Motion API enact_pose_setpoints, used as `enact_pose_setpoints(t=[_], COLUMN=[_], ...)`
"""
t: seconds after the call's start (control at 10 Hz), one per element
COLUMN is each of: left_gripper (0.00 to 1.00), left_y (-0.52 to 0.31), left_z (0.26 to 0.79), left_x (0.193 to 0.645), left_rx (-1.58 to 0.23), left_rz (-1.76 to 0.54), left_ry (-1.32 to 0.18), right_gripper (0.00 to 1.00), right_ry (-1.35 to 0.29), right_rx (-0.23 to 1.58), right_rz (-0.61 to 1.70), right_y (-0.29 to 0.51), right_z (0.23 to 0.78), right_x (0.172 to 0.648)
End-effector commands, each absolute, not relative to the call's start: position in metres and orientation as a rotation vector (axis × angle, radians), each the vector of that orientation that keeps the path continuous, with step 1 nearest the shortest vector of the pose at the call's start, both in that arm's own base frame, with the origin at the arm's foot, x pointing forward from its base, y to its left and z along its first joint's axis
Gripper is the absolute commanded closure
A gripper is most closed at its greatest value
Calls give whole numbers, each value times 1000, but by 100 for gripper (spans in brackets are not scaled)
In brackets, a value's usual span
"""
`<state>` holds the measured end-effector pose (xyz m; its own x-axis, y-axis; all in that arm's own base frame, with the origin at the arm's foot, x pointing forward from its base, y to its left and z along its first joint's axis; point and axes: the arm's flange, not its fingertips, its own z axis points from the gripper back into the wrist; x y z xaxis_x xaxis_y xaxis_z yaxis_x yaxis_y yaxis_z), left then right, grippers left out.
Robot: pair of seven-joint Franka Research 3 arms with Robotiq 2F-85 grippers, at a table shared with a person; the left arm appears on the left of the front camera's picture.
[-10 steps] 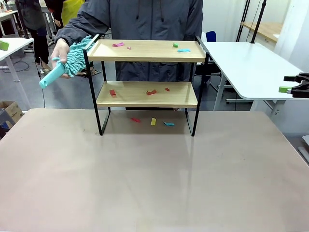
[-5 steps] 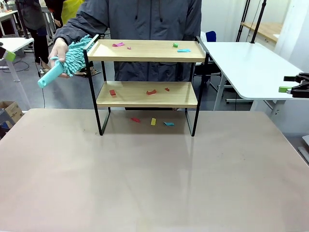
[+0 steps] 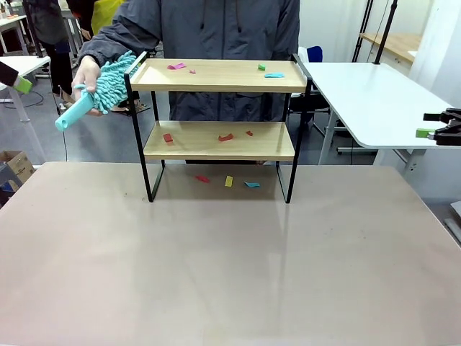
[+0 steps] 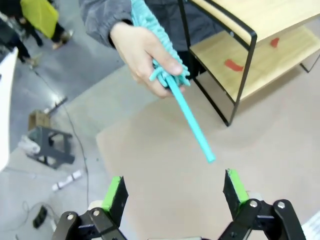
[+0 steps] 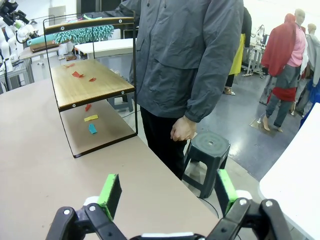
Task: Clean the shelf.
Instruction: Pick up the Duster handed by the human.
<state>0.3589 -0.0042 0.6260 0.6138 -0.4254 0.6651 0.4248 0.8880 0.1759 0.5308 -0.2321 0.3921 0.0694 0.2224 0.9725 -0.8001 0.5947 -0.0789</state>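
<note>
My left claw (image 4: 175, 189) is two black jointed fingers tipped with bright green pads (image 4: 115, 192), with silver screws (image 4: 250, 203) shining in the links at 5 and 7 o'clock. My right claw (image 5: 167, 191) is built alike: black linkages, the same green tips, pale round screw heads, and a white wrist rim (image 5: 165, 235) at 6 o'clock.

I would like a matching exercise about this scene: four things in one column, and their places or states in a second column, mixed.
1. teal duster
2. pink scrap
3. yellow scrap
4. left gripper

a. on the table under the shelf
b. open, holding nothing
c. in the person's hand
d. on the top board of the shelf

Pairs: 1-c, 2-d, 3-a, 4-b.
</note>
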Motion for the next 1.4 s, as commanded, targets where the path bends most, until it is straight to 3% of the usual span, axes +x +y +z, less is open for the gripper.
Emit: enact_pose_setpoints(t=[0.0, 0.5, 1.3], left_gripper=[0, 0, 0], left_y=[-34, -68, -67], left_z=[635, 597, 550], left_x=[371, 404, 436], left_rx=[4, 110, 54], left_rz=[-424, -278, -254], left_ry=[-643, -659, -612], right_gripper=[0, 0, 0], right_ry=[-1267, -1267, -1267], right_rx=[555, 555, 555], right_rz=[822, 822, 822], right_y=[-230, -230, -230], right_z=[397, 397, 397], right_x=[532, 532, 532])
